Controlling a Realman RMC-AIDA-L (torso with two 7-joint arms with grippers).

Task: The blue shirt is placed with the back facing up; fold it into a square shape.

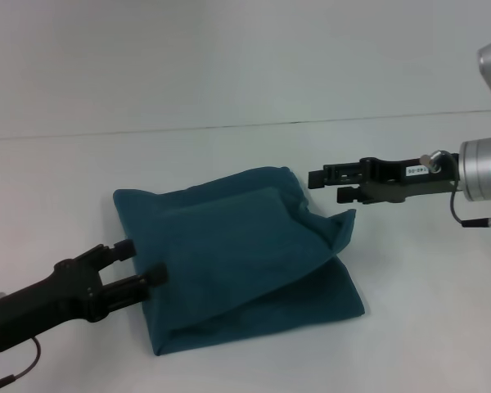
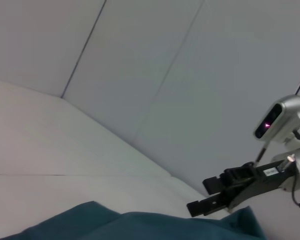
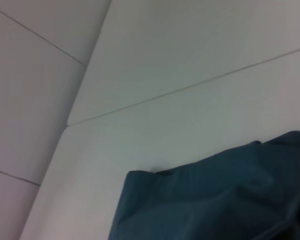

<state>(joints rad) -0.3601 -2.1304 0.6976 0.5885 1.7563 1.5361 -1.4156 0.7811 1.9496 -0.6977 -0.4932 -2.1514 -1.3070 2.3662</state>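
1. The shirt (image 1: 237,254) lies folded on the white surface (image 1: 229,98), in the middle of the head view, as a rough four-sided bundle showing only plain teal cloth.
2. Its long axis runs from the far left corner to the near right corner, so the bundle sits slightly skewed to the robot; the far edge is rounded and puffy.
3. An upper layer lies askew across the lower one, with a pointed flap (image 1: 340,223) sticking out on the right side, and a lower layer spreading toward the near right corner.
4. The left tool (image 1: 143,260) is at the shirt's left edge, well above the surface; its two fingers are wide apart, tips in the air above the cloth edge, and they clamp nothing that shows.
5. The right tool (image 1: 327,184) hovers above the shirt's far right corner, just beside the flap and clear of the cloth; its fingers stand wide apart and hold nothing.
6. In the left wrist view the right tool (image 2: 207,197) shows just above the shirt (image 2: 140,225).
7. The right wrist view shows the shirt's corner (image 3: 215,200) on the surface (image 3: 190,115).
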